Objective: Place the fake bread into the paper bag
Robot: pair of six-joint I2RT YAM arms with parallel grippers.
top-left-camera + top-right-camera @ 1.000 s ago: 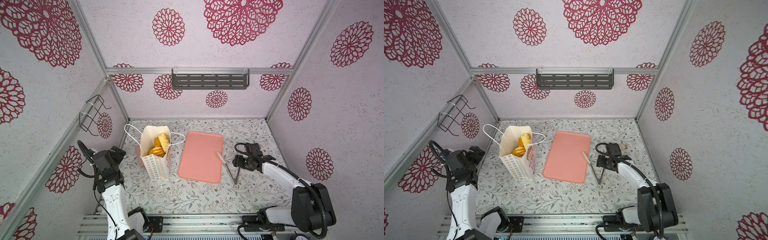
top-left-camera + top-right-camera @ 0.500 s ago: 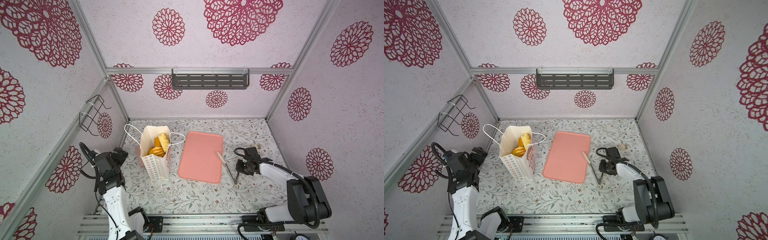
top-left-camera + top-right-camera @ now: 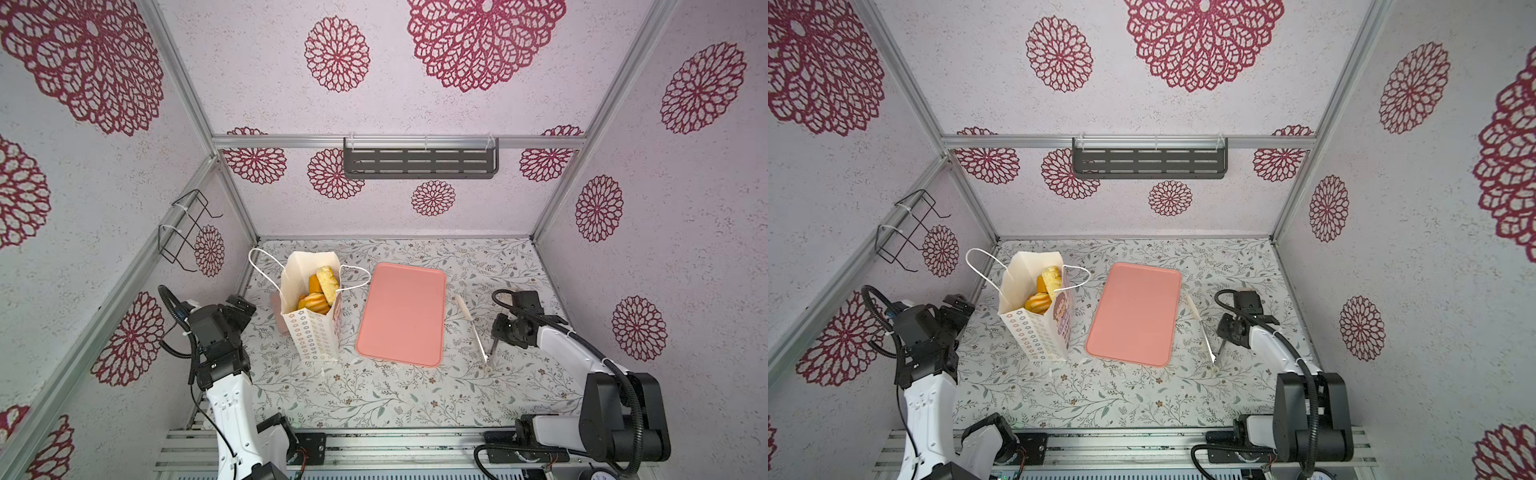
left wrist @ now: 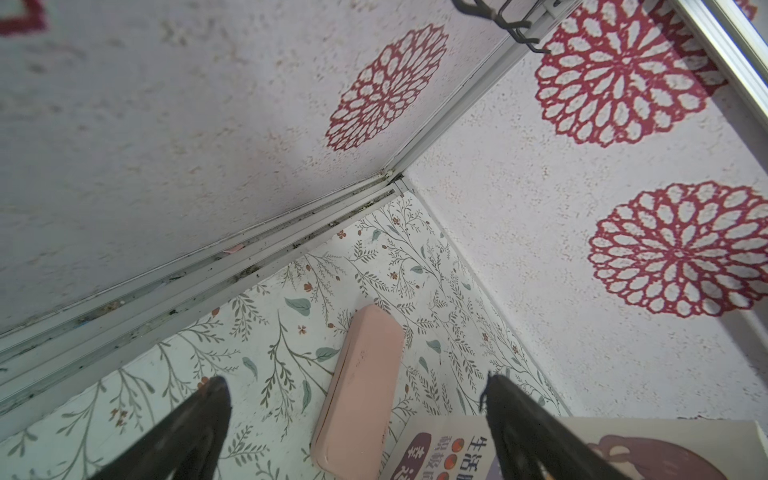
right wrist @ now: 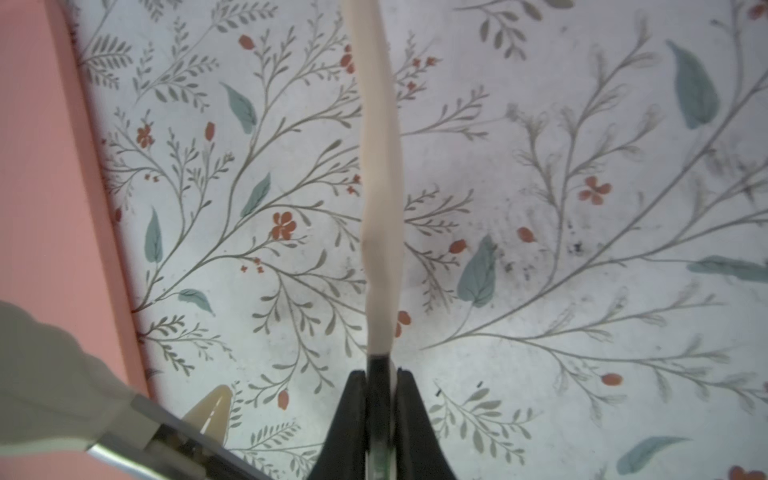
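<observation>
Find bread [image 3: 318,291] inside bag [image 3: 309,340], left past tray [image 3: 401,316] from right claw [image 5: 380,372] clamped on tongs [image 3: 473,328]; left claw [image 4: 355,380], agape, nearer

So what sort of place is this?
Probably a robot test booth: flower-papered walls in an aluminium frame, two black-and-white robot arms mounted on a front rail, and a cream paper bag holding yellow toy bread.

Robotics lab test booth, aluminium frame [image 3: 291,142], flower-papered walls [image 3: 249,83], robot arms [image 3: 232,399] mounted on a front rail [image 3: 395,446]
</observation>
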